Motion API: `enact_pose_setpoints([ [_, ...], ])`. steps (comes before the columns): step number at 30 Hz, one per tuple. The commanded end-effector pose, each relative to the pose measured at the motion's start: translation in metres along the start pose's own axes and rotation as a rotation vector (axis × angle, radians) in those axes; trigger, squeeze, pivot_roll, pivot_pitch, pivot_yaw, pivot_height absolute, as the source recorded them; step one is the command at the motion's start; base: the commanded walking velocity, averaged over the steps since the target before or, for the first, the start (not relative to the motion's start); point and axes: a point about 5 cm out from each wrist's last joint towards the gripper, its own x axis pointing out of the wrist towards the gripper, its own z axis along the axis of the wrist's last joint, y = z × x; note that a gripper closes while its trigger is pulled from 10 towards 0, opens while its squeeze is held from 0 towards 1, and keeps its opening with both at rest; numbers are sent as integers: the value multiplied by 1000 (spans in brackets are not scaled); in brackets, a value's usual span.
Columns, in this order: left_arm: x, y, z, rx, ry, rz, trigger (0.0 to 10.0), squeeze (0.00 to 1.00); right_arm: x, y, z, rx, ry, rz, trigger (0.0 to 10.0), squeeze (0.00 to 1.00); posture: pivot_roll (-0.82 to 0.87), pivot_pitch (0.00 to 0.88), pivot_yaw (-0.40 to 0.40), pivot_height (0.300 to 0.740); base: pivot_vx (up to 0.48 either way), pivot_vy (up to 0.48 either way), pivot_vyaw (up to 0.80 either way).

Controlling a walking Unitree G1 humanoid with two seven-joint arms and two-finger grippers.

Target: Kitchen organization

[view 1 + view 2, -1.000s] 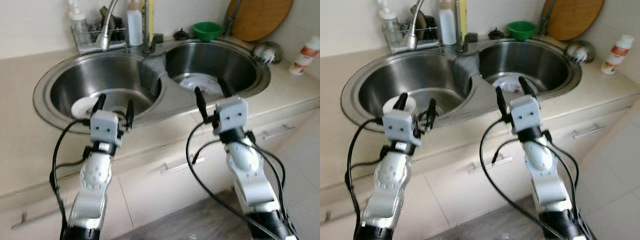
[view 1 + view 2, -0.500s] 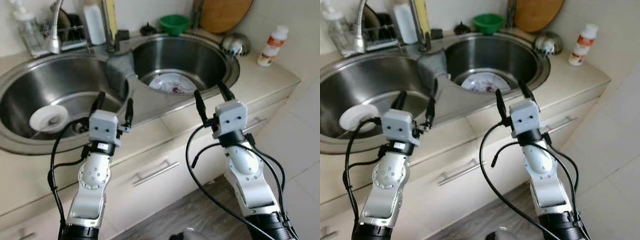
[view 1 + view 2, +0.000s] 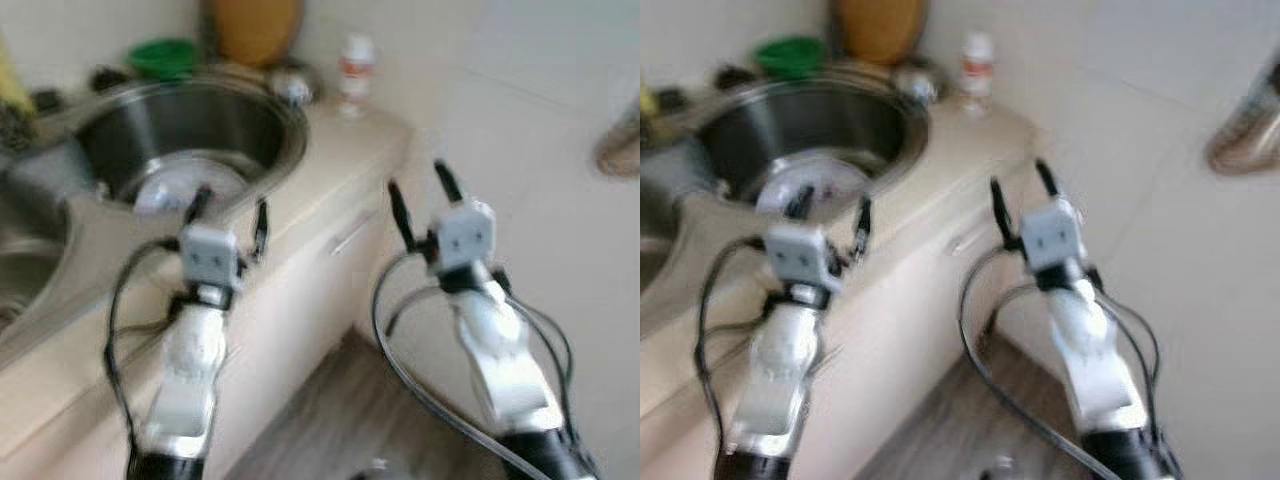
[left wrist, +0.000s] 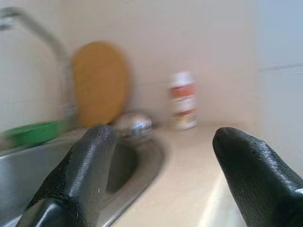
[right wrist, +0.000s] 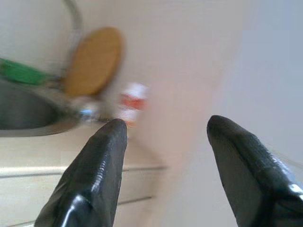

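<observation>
Head views are motion-blurred. The left pincer [image 3: 229,211] is raised at centre left of the frame over the front edge of the beige worktop [image 3: 330,150], fingers apart and holding nothing. The right pincer [image 3: 418,197] is raised at centre right, in front of the pale wall beyond the worktop's end, fingers also apart and empty. The round steel sink [image 3: 175,135] sits at upper left with a white plate [image 3: 170,190] lying in its basin. Behind the sink are a green bowl [image 3: 163,55], a wooden cutting board [image 3: 252,28] leaning on the wall, and a white bottle with an orange label [image 3: 355,65] near the worktop's corner.
</observation>
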Motion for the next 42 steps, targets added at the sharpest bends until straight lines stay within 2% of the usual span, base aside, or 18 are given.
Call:
enact_pose_setpoints([
  [1, 0, 5, 1, 15, -9, 8, 10000, 0, 2, 3, 5, 9, -27, 7, 10000, 0, -109, 0, -27, 740, 0, 424, -800],
  [16, -1, 3, 2, 39, -20, -8, 10000, 0, 1, 2, 4, -6, -27, 8, 10000, 0, -111, 2, -31, 740, 0, 0, -800],
  [42, 0, 0, 1, 37, -22, -33, 10000, 0, 2, 1, -1, -28, 3, -10, 10000, 0, -114, 8, -25, 740, 0, -474, -796],
])
